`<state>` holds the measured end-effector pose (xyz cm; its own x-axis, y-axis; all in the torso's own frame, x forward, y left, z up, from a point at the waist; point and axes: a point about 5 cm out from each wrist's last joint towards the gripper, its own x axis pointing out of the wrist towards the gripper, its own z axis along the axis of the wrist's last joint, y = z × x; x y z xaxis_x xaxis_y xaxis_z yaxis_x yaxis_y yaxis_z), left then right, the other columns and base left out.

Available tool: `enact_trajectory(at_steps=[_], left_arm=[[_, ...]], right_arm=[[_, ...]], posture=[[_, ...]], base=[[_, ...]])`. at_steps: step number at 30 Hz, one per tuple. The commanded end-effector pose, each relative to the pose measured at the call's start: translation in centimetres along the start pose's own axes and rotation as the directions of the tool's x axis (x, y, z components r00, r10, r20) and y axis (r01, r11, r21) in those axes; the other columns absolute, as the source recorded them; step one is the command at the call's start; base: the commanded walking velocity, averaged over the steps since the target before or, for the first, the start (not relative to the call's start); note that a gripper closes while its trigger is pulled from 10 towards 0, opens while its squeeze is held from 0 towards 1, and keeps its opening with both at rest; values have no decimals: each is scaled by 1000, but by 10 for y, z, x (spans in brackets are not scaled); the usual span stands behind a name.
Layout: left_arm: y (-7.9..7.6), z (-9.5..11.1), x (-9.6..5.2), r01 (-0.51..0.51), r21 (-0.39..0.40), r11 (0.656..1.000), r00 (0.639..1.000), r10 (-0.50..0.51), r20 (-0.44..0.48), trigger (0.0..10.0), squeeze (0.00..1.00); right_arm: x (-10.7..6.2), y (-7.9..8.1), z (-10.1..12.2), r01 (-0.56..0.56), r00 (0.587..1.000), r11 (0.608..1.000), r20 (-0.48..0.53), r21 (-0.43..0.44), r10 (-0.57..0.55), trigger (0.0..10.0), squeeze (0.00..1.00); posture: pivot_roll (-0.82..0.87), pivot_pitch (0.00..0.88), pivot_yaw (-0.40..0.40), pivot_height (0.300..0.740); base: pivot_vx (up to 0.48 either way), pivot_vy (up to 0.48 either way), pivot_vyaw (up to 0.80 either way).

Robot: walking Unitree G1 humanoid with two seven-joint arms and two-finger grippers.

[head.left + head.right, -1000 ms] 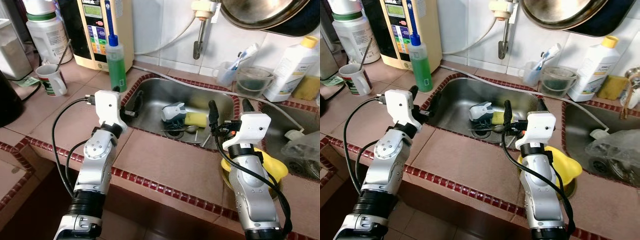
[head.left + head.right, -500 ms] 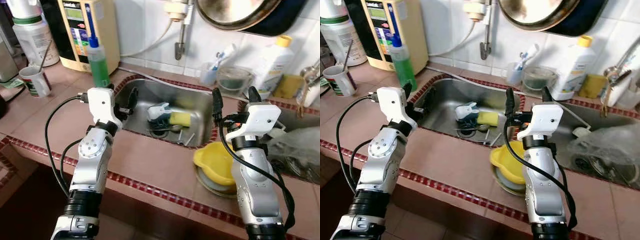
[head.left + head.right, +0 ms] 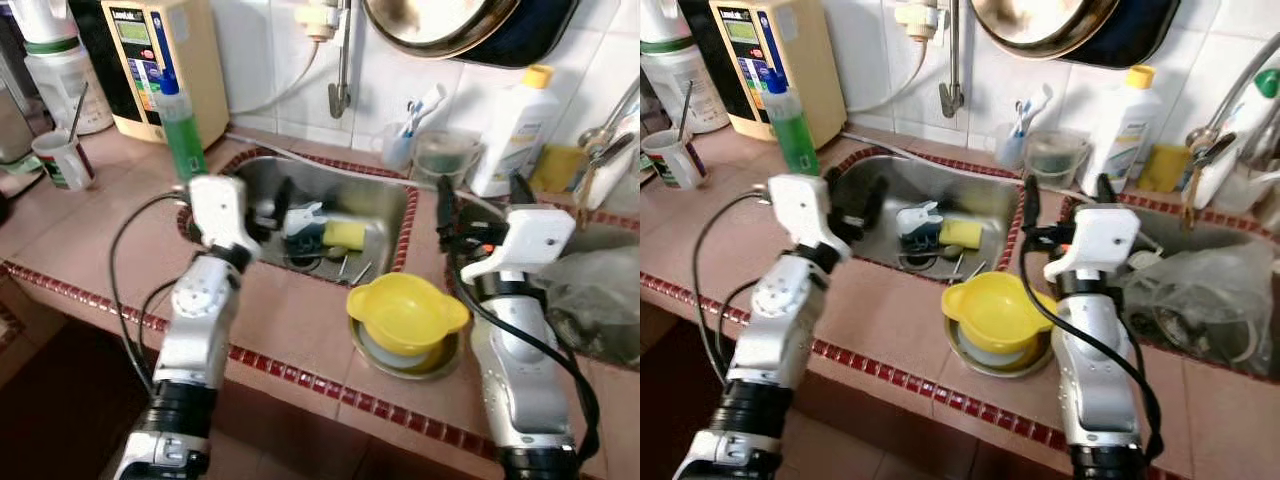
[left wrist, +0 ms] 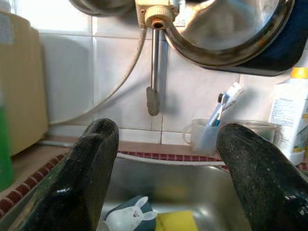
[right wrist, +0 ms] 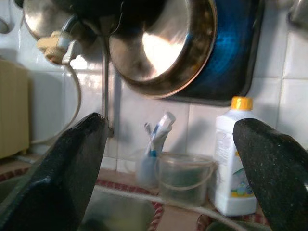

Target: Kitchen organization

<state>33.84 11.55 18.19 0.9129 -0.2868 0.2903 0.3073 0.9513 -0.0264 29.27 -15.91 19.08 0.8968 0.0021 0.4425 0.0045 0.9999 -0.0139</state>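
Yellow bowl (image 3: 405, 310): sitting on a metal plate (image 3: 400, 358) at the front of the tiled bench (image 3: 290, 310), just right of the sink (image 3: 385, 205); a second ago the right arm was covering most of it, and it is now showing whole.
Sink contents: a yellow sponge (image 3: 343, 233), a small blue-and-white holder (image 3: 302, 217) and some loose cutlery (image 3: 350, 270) are lying in the basin, all in the same places as before.
Left hand (image 3: 278, 198): hanging over the sink's left rim, fingers spread, carrying nothing.
Right hand (image 3: 480, 205): hovering above the strip between the two basins, behind the bowl, fingers spread wide and empty.
What is changing: the whole scene is sliding leftward across the head views, so the camera is turning right; the things themselves are not moving.
Still in view: a white bottle (image 3: 510, 130), a cup of toothbrushes (image 3: 405, 145), a clear tub (image 3: 443, 157) and a plastic bag (image 3: 590, 300) in the right basin.
Meaning for the task: nothing is grasped yet; the robot is probably still picking its first item, and the bowl is the closest one.
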Motion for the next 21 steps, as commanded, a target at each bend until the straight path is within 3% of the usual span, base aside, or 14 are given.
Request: enact_trajectory(at_steps=[1,14,21], left_arm=[[7,4,0,-20,12,1000,1000,20,6,10000,0],[6,3,-1,-16,10,1000,1000,16,-1,10000,0],[3,0,-5,29,22,999,999,-29,-19,10000,0]], right_arm=[[3,5,3,-12,1000,1000,12,11,12,10000,0],[1,5,2,-15,1000,1000,3,14,15,10000,0],[-4,6,-3,-32,999,999,-37,21,33,10000,0]], posture=[[8,0,-14,740],[8,0,-14,740],[10,0,-16,740]], base=[[0,-296,0],[0,-298,0],[0,0,0]])
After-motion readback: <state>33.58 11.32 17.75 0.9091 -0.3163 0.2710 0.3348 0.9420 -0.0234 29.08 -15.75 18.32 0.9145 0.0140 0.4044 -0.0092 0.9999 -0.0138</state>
